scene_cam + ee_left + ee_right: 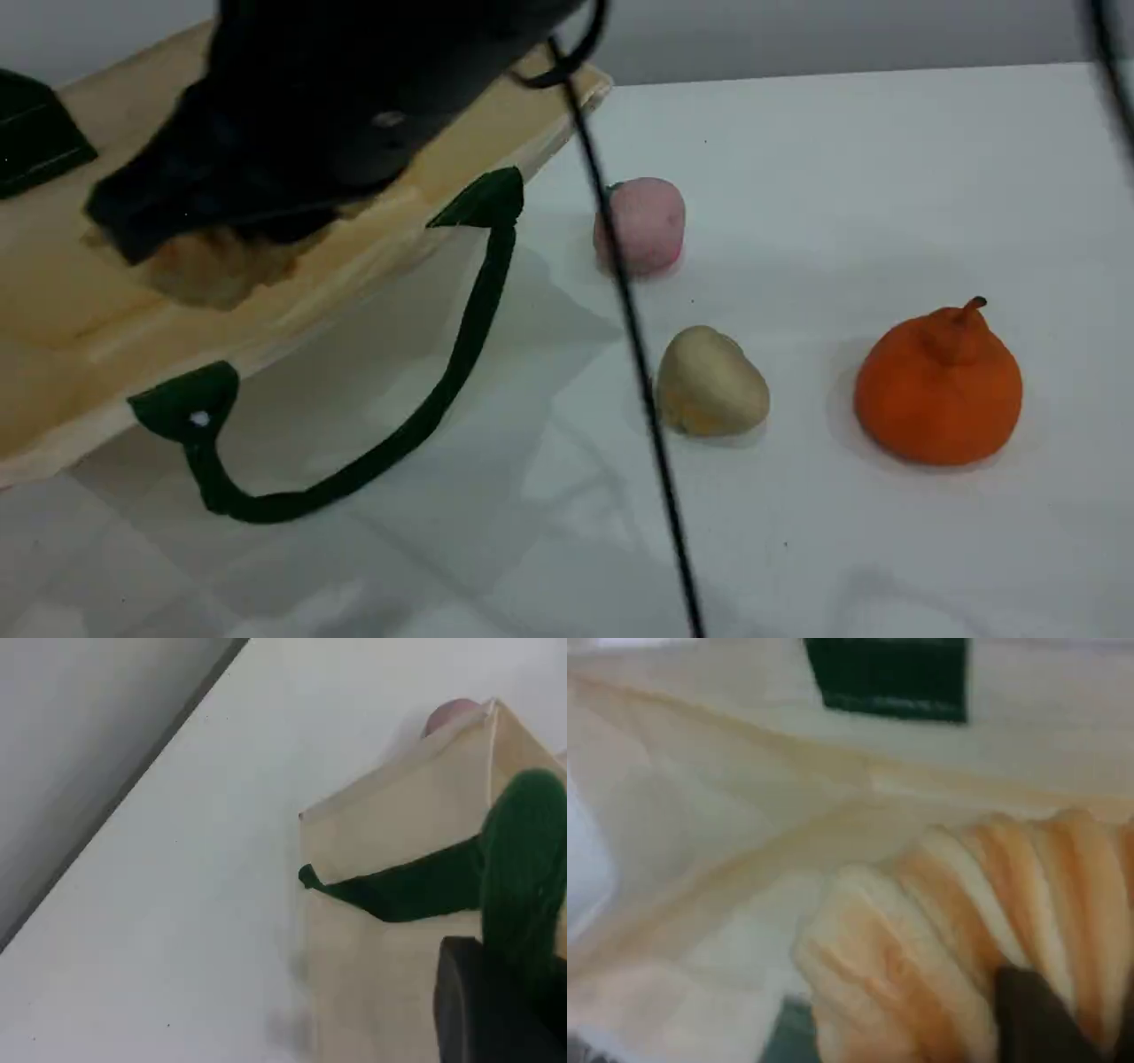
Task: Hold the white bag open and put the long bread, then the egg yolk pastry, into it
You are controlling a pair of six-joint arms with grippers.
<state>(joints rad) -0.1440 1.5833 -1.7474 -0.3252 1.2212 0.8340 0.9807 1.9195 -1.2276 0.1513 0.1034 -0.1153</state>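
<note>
The white bag (80, 301) stands open at the left. One green handle (461, 354) droops onto the table. My right gripper (204, 230) reaches into the bag's mouth, shut on the long bread (213, 266). In the right wrist view the ridged long bread (921, 939) fills the lower frame inside the bag (700, 815), with a dark fingertip (1045, 1019) on it. My left gripper (509, 992) is shut on the bag's other green handle (523, 868), beside the bag's wall (399, 815). The egg yolk pastry (711, 382) lies on the table, right of the bag.
A pink ball (642, 225) sits behind the pastry and an orange stemmed fruit (939, 390) to its right. A black cable (638, 354) hangs across the middle of the scene view. The pink ball (452, 713) peeks over the bag's edge in the left wrist view.
</note>
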